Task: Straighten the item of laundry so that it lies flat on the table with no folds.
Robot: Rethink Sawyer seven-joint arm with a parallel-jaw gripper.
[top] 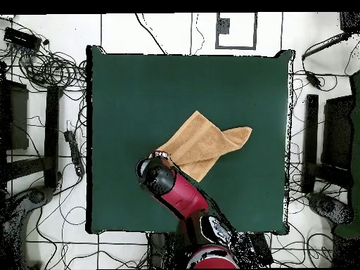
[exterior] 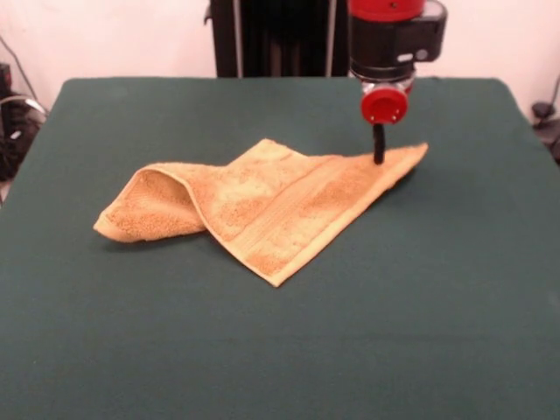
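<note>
The golden-orange towel (exterior: 271, 206) lies on the dark green table (exterior: 262, 350), partly folded. Its left end is doubled over into a raised loop, and a woven band runs across the flat right part. My gripper (exterior: 379, 157) comes straight down onto the towel's far edge near its right corner. Its black fingers are pressed together into one thin stem whose tip meets the cloth. In the overhead view the towel (top: 204, 144) sits mid-table (top: 140, 84), and the arm's red head (top: 158, 176) covers its lower left corner and hides the gripper. No white tag shows.
The robot's black pedestal (exterior: 271, 35) stands behind the table's far edge. Cables and equipment (top: 42, 63) lie on the floor around the table. Green cloth surrounds the towel on all sides.
</note>
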